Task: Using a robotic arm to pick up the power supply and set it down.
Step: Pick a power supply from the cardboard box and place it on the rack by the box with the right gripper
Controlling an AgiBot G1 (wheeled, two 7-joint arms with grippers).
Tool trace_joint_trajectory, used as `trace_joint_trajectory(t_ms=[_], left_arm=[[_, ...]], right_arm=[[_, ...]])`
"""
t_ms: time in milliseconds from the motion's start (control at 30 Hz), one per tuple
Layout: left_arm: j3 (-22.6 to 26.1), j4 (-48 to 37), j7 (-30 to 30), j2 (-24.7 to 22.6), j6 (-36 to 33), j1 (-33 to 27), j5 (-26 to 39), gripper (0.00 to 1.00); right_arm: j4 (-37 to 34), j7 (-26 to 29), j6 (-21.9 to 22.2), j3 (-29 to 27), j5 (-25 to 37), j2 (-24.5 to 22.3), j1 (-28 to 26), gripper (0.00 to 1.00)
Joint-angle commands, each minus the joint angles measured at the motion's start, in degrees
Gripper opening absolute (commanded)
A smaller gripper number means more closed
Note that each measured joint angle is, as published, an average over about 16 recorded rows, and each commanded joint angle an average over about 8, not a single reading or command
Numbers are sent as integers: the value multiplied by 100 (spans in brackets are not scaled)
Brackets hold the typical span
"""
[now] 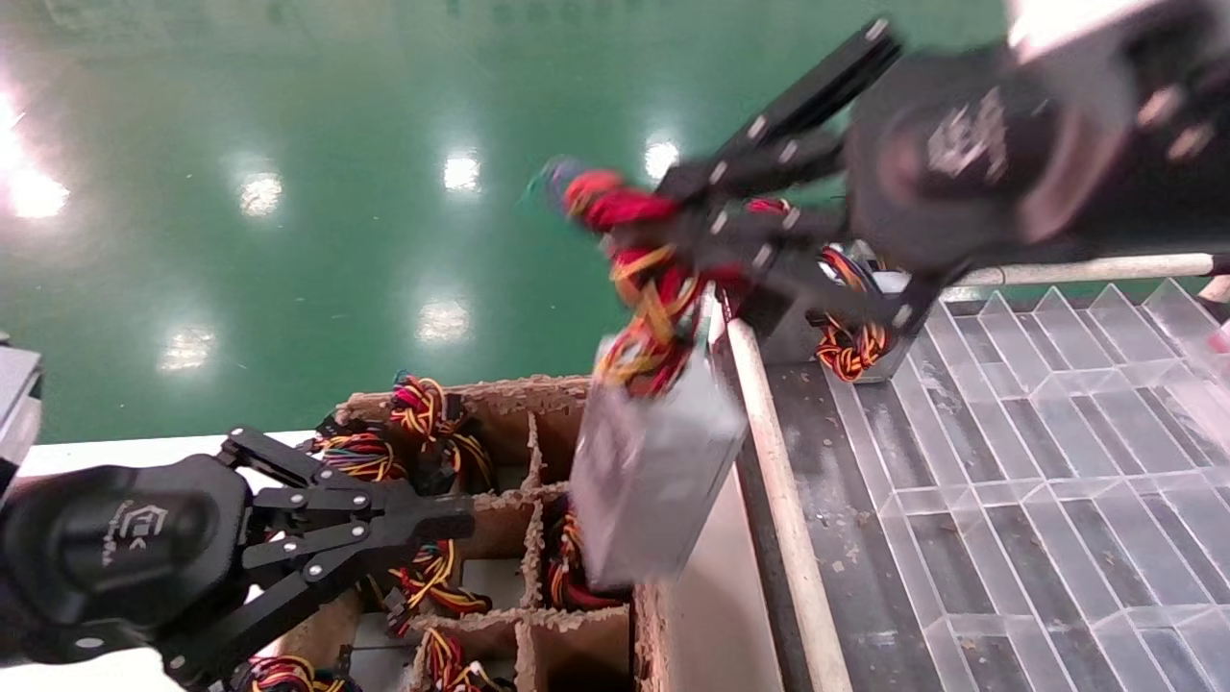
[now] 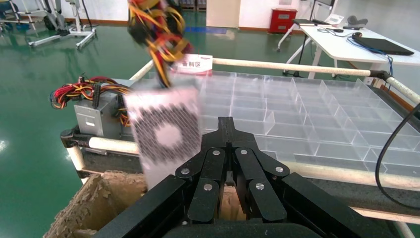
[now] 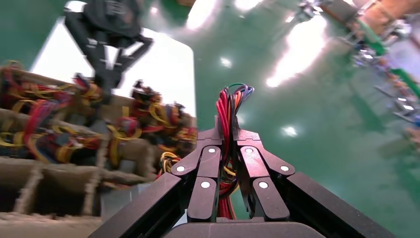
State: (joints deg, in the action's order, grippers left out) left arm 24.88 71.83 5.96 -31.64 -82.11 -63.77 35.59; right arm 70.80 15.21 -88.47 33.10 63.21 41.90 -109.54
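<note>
Right gripper (image 1: 730,240) is clamped on the cable bundle (image 1: 646,298) of the power supply (image 1: 653,471), not on the metal case. Right wrist view confirms it: fingers closed narrow with red/yellow wires pinched between them.

Box hangs below the gripper by its wires, tilted, in the air above the cardboard crate (image 1: 500,423) at its side next to the white rail (image 1: 769,461) of the clear divider tray (image 1: 1057,461). Vent face shows in the left wrist view. Looks mid-transfer, lifted clear of its crate cell and not yet over the tray.

To do this well: move slow, the box can swing on the wires. Get its bottom edge fully above the rail before going sideways. Lower until the case sits on the tray, then release. Risk is wires slipping through the fingers.

A second supply (image 1: 846,336) already sits at the tray's far corner, so land apart from it.

Left gripper (image 1: 423,524) is parked low over the crate, fingers closed, holding nothing
</note>
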Motion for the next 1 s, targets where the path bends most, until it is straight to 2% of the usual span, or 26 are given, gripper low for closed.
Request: trace_joint_trajectory(t_ms=[33,633,1000], left_arm=[[0,0,0,0,0,0,0,0],[0,0,0,0,0,0,0,0],[0,0,0,0,0,0,0,0]], right_arm=[[-65,-31,28,-29,58,-74,-130,0],[-1673,-757,37,127,1013,-802,-277,0],[-2610,-1323,-60,304,1336,-839,-465,0]])
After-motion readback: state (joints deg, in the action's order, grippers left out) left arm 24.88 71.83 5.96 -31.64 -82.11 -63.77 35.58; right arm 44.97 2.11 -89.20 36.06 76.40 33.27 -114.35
